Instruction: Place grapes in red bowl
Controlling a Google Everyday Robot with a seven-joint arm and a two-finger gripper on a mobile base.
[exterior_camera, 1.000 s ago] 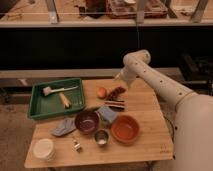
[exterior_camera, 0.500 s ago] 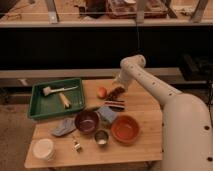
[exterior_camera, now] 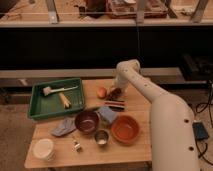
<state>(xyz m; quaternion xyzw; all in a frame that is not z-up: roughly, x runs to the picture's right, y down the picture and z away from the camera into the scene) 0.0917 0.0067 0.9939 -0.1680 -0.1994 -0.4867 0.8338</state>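
Observation:
The grapes are a small dark bunch on the wooden table, just right of a round orange fruit. My gripper hangs down from the white arm's wrist right at the grapes, partly covering them; I cannot tell whether it touches them. The red bowl sits empty near the table's front right, well in front of the grapes.
A flat dark striped block lies between grapes and bowl. A dark maroon bowl, metal cup, blue cloth, grey cloth, white container and green tray with utensils lie to the left.
The arm has swung further into view on the right and its wrist has come lower over the grapes. The objects on the table have not moved.

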